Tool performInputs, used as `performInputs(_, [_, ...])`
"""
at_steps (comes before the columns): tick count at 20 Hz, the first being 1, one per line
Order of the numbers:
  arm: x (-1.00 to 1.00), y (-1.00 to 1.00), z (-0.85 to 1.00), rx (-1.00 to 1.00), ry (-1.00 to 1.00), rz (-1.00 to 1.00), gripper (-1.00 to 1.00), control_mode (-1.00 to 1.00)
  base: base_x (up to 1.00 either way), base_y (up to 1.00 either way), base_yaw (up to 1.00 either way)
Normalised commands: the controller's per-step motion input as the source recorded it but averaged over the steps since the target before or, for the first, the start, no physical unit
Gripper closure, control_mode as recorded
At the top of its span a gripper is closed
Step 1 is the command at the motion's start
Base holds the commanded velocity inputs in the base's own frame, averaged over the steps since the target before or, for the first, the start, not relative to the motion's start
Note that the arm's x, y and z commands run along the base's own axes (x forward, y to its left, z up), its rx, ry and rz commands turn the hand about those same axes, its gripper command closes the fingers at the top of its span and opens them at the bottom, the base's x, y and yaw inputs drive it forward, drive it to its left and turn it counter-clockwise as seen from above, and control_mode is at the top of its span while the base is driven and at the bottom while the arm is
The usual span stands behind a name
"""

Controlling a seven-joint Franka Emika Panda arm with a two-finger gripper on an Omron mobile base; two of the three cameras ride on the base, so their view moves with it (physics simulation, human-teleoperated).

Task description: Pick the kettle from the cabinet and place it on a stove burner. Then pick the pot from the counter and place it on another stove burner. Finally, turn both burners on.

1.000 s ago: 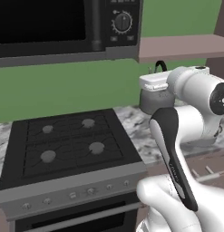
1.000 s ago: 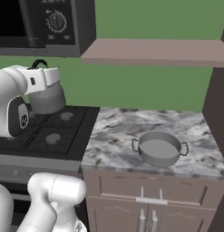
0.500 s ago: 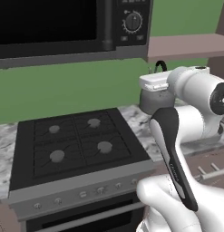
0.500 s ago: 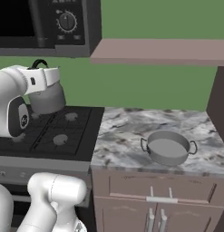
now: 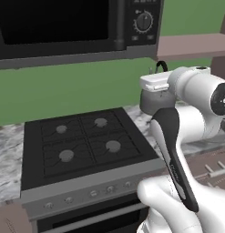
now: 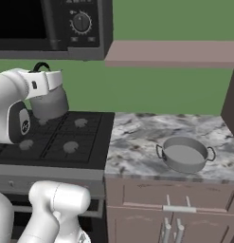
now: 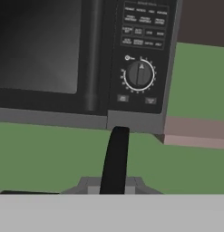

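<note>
kettle (image 6: 49, 103) held up by its black handle in the clenched hand (image 5: 155, 83), hanging in front of the stove, near its right side; pot (image 6: 185, 154) on table (image 6: 137, 142) near front edge.

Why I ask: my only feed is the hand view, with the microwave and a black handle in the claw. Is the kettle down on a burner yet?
Observer: No. The kettle hangs from the shut claw, lifted clear of the cooktop.
Operator: Is any burner already taken?
Observer: None. All four are bare, including the front right burner.
Operator: And the pot?
Observer: The pot sits upright on the counter, to the right of the stove.
</note>
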Motion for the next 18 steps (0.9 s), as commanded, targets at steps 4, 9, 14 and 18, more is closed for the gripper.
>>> performInputs(4, [0.0,0.0,0.0,0.0,0.0,0.0,1.0,1.0,0.2,0.25,0.0])
performInputs(9, [0.0,0.0,0.0,0.0,0.0,0.0,1.0,1.0,0.23,0.16,0.0])
performInputs(14, [0.0,0.0,0.0,0.0,0.0,0.0,1.0,1.0,0.38,0.2,0.0])
performInputs(18, [0.0,0.0,0.0,0.0,0.0,0.0,1.0,1.0,0.45,0.24,0.0])
